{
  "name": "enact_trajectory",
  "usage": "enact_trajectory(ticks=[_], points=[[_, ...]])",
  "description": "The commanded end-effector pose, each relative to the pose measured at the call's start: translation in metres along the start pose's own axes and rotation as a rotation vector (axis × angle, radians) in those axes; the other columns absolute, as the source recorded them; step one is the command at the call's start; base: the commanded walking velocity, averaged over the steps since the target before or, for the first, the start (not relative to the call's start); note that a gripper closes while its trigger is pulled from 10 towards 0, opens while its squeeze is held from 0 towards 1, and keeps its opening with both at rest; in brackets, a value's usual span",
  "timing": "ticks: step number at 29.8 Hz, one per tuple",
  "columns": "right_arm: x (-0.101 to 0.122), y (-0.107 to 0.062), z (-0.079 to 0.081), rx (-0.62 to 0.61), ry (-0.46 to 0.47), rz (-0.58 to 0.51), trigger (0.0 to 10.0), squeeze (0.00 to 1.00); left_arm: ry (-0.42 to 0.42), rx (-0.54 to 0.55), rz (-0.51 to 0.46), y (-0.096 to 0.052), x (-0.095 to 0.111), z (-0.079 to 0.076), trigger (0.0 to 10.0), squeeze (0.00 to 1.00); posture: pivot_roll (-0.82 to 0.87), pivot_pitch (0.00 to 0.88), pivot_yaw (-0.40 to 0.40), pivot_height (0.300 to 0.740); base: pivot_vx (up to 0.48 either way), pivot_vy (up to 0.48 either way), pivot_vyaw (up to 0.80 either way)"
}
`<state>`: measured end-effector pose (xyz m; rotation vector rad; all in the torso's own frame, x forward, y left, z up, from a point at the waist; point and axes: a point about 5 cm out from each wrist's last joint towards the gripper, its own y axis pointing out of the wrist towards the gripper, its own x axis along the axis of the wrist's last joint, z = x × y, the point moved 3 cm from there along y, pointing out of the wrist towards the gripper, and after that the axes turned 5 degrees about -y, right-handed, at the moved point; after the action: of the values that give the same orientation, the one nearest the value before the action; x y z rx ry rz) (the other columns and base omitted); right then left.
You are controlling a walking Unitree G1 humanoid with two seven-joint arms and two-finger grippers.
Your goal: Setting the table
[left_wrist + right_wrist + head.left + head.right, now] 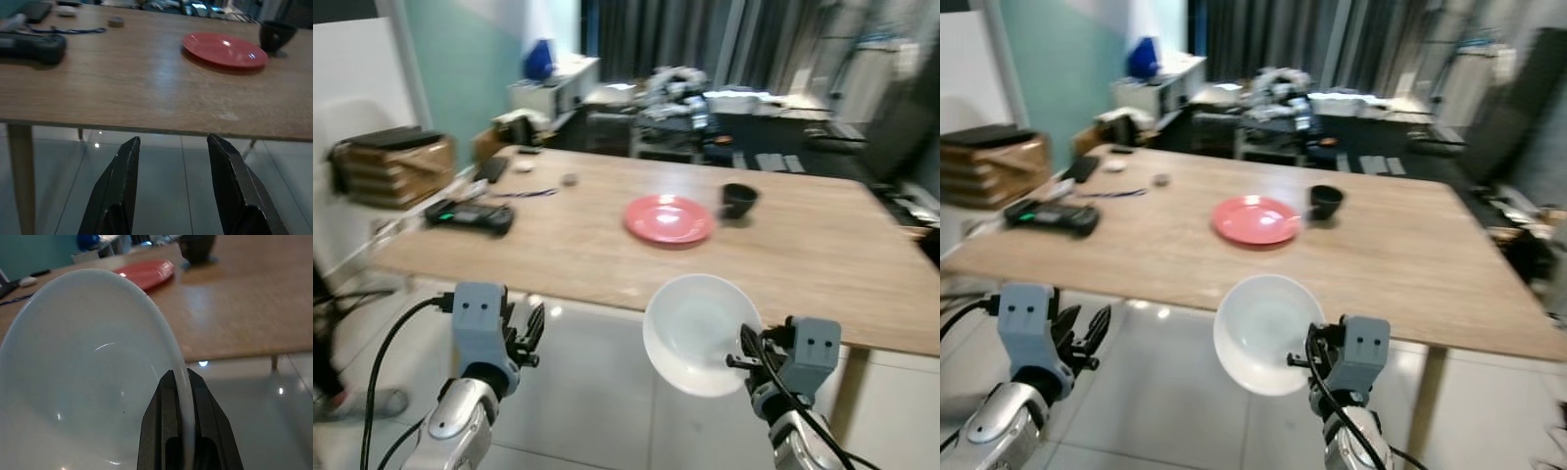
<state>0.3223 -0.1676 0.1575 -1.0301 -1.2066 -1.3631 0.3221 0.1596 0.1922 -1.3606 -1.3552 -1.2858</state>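
Note:
My right gripper [741, 360] is shut on the rim of a white bowl [697, 333], held tilted in the air just short of the wooden table's [578, 255] near edge. In the right wrist view the black fingers [172, 401] pinch the bowl's rim [98, 362]. A red plate [669, 218] lies near the table's middle, with a black cup [738, 201] just to its right. My left gripper [530, 335] hangs open below the table's edge, its fingers [124, 176] holding nothing.
A black handheld device [470, 216], a blue lanyard [524, 194] and small items lie at the table's left. Stacked boxes [396, 166] stand at the far left. Cluttered desks [685, 103] and dark curtains fill the back. White tiled floor [161, 196] lies under the table.

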Motion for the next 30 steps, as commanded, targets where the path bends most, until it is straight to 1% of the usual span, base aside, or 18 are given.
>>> enact_trajectory(ticks=[1,11,13,14,17,19,30], points=[[-0.003,-0.001,-0.004,-0.016,0.009,0.017,10.0,0.0,-0.005,0.014,0.023,-0.002,-0.005,0.003,10.0,0.0,0.03,0.113,0.065,0.74,0.0,0.0,-0.8],[0.004,0.003,-0.004,-0.034,0.036,-0.002,10.0,0.0,0.008,0.021,0.012,-0.002,-0.003,0.004,10.0,0.0,0.04,0.116,0.067,0.74,0.0,0.0,-0.8],[0.005,0.003,-0.004,-0.036,0.04,-0.009,10.0,0.0,0.017,0.019,0.013,-0.002,-0.003,0.004,10.0,0.0,0.04,0.116,0.067,0.74,0.304,0.0,-0.8],[0.009,0.005,-0.001,-0.028,0.041,-0.026,10.0,0.0,0.02,0.024,0.008,-0.002,-0.003,0.004,10.0,0.0,0.04,0.116,0.069,0.74,0.48,0.0,0.0],[0.01,0.006,0.001,-0.023,0.042,-0.032,10.0,0.0,0.018,0.028,0.007,-0.002,-0.003,0.004,10.0,0.0,0.04,0.116,0.068,0.74,0.48,0.0,0.0],[0.012,0.006,0.005,-0.006,0.044,-0.037,10.0,0.0,0.02,0.031,0.007,-0.002,-0.003,0.004,10.0,0.0,0.04,0.116,0.068,0.74,0.48,0.0,0.0],[0.012,0.006,0.006,0.002,0.046,-0.036,10.0,0.0,0.021,0.036,0.01,-0.003,-0.004,0.005,10.0,0.0,0.04,0.12,0.067,0.74,0.48,0.0,0.0]])
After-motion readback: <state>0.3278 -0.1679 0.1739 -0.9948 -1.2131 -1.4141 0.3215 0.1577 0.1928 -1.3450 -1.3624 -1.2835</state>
